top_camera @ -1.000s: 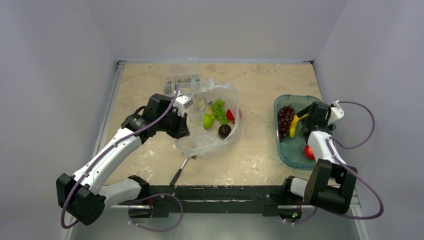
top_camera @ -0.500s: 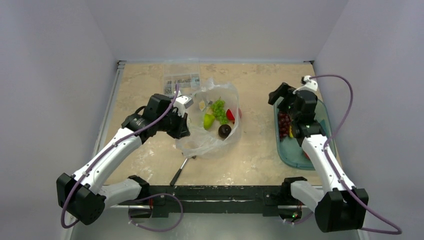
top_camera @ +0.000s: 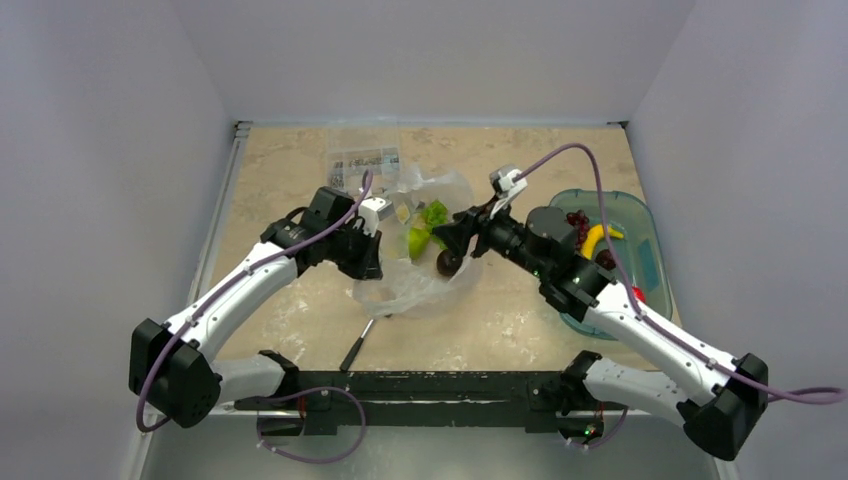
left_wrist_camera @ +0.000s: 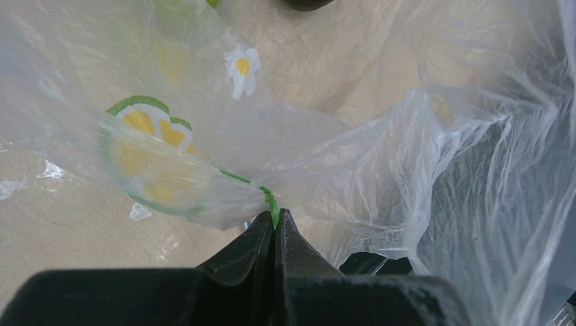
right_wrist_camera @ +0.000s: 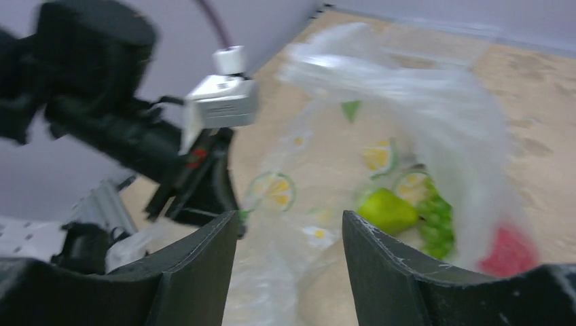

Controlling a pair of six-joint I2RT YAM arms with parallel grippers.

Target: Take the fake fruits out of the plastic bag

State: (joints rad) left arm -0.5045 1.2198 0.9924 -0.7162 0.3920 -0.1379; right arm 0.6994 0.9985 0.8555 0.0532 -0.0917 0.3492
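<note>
— From above, where do we find the plastic bag (top_camera: pixel 415 285)?

— We find it in the middle of the counter (top_camera: pixel 290 170), its mouth gaping. Inside it we make out green grapes (top_camera: pixel 436 212), a pear-shaped green fruit (top_camera: pixel 417 241) and a dark plum (top_camera: pixel 446 263). The left fingers (top_camera: pixel 368 265) sit at the bag's left rim. The right fingers (top_camera: pixel 452 237) hang at its right rim, just beside the plum.

— And outside the bag?

— Well to its right, a teal tray (top_camera: pixel 640 215) holds purple grapes (top_camera: pixel 578 221) and a banana (top_camera: pixel 594 238). A hammer (top_camera: pixel 358 345) lies just on the bag's near side, and a clear box (top_camera: pixel 362 160) of small parts just beyond it.

— What do we get from the left wrist?

— The left fingers are pressed together, pinching the bag's green-trimmed edge. Lemon-slice prints show on the film.

— And the right wrist?

— The picture is blurred, yet we see the right fingers spread wide with nothing between them, facing the bag's mouth. Inside lie the green fruit, the grapes and a red fruit (right_wrist_camera: pixel 506 248).
</note>
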